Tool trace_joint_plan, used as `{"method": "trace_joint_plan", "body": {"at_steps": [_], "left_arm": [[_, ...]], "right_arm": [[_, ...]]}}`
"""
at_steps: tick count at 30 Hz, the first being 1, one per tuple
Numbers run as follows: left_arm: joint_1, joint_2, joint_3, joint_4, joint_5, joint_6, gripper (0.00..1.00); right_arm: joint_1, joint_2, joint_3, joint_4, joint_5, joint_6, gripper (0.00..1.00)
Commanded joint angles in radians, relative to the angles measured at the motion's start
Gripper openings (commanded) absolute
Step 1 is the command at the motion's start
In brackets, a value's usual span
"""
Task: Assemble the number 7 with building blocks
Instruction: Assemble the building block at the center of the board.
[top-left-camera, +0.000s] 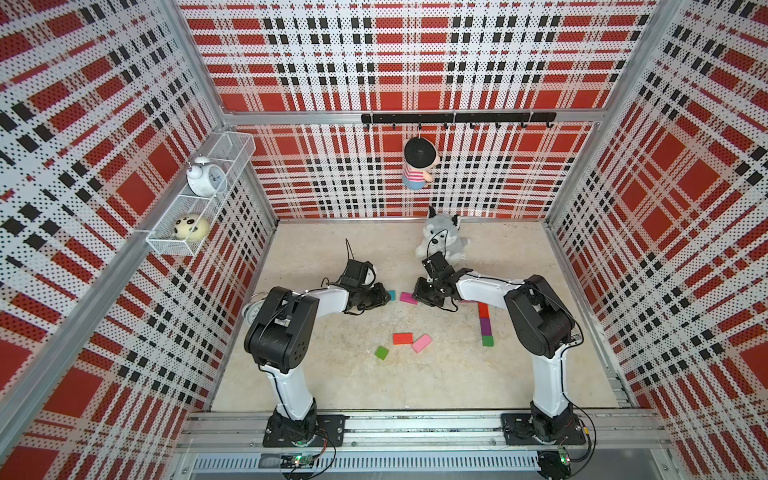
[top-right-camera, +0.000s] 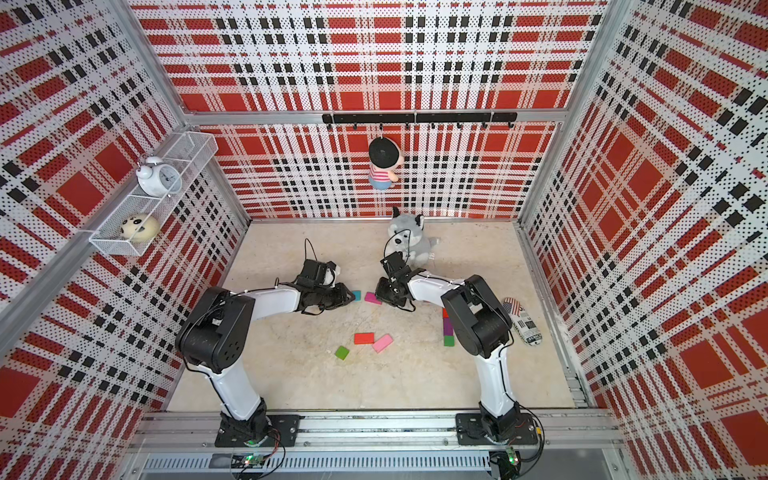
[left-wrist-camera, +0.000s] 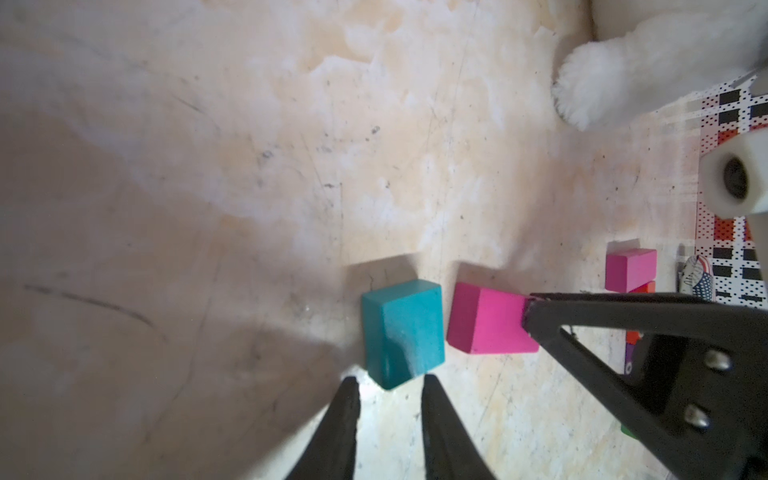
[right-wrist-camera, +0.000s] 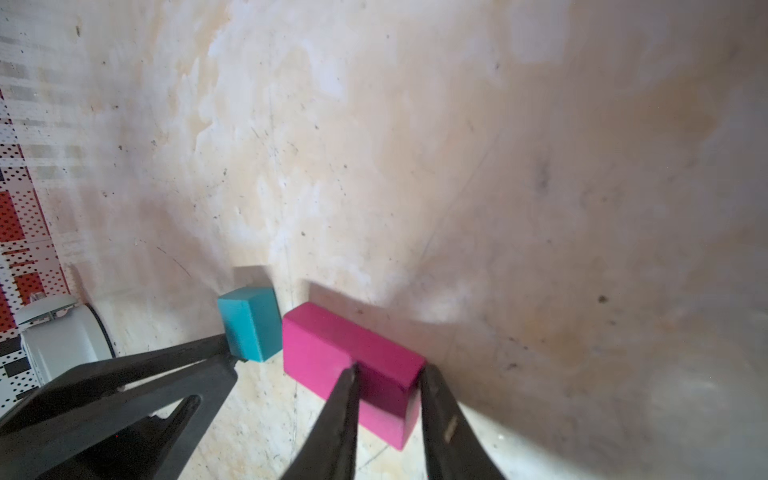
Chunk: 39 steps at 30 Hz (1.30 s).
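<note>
Facing each other in both top views, left gripper (top-left-camera: 384, 296) nears the small teal square block (top-left-camera: 391, 295); right gripper (top-left-camera: 417, 297) touches the flat magenta rectangular block (top-left-camera: 408, 298).

Left wrist view: fingers (left-wrist-camera: 345, 415) slightly apart and empty, teal just ahead.

Right wrist view: fingers (right-wrist-camera: 345, 399) likewise apart, their tips on magenta's outer half, its long axis pointing at teal.

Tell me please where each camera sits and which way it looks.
Top views: high in front, looking down at floor and back wall; both arms, left tool, right tool show.
Left wrist: on left arm, facing the teal block; its fingers show.
Right wrist: on right arm, facing the magenta block; its fingers show.
Shared: both wrist views show both blocks and the opposite tool.
</note>
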<state>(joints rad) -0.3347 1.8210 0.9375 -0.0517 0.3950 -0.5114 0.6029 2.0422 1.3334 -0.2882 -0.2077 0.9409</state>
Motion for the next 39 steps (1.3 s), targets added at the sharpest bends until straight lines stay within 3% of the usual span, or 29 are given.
{"method": "trace_joint_plan", "body": {"at_steps": [1, 39], "left_arm": [[-0.006, 0.009, 0.025, 0.025, 0.013, 0.005, 0.3], [-0.005, 0.052, 0.081, 0.035, 0.042, 0.009, 0.32]], "right_arm": [[-0.008, 0.023, 0.023, -0.014, -0.004, -0.013, 0.3], [-0.012, 0.101, 0.135, -0.049, -0.012, -0.078, 0.33]]}}
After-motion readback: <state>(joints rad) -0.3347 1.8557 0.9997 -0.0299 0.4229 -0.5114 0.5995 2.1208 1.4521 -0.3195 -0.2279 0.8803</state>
